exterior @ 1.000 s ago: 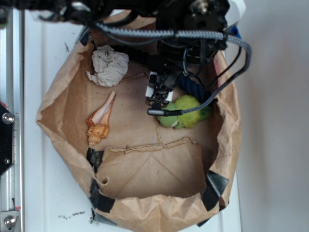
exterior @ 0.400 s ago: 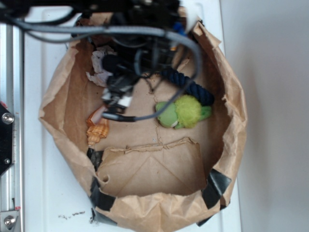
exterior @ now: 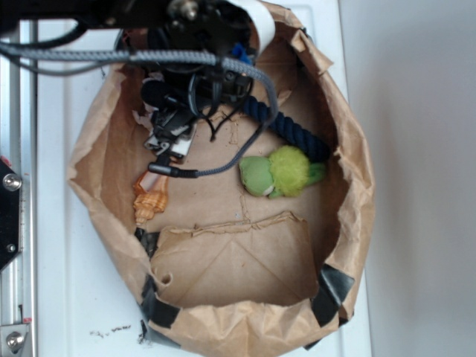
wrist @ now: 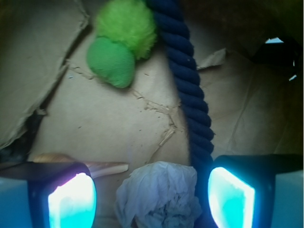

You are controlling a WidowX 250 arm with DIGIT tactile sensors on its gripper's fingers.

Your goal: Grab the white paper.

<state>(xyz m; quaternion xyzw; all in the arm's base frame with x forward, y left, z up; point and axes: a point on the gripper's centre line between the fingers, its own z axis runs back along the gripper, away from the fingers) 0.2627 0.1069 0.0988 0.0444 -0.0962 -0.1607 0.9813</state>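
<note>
The white paper (wrist: 159,192), a crumpled off-white wad, lies on the bag floor at the bottom of the wrist view. It sits between the two lit pads of my gripper (wrist: 152,194), left pad (wrist: 71,199) and right pad (wrist: 230,197), with gaps on both sides. The gripper is open and holds nothing. In the exterior view the gripper (exterior: 167,145) hangs over the upper left of the brown paper bag (exterior: 238,260), and the arm hides nearly all of the paper.
A dark blue rope (wrist: 192,109) runs just beside the right finger and shows as a rope (exterior: 294,132) from outside. An orange spiral seashell (exterior: 151,199) lies near the left finger. A green plush toy (exterior: 282,171) sits to the right. The bag walls surround everything.
The arm has swung left from above the green plush toy to above the white paper, which it now covers in the exterior view. The objects have not moved.
</note>
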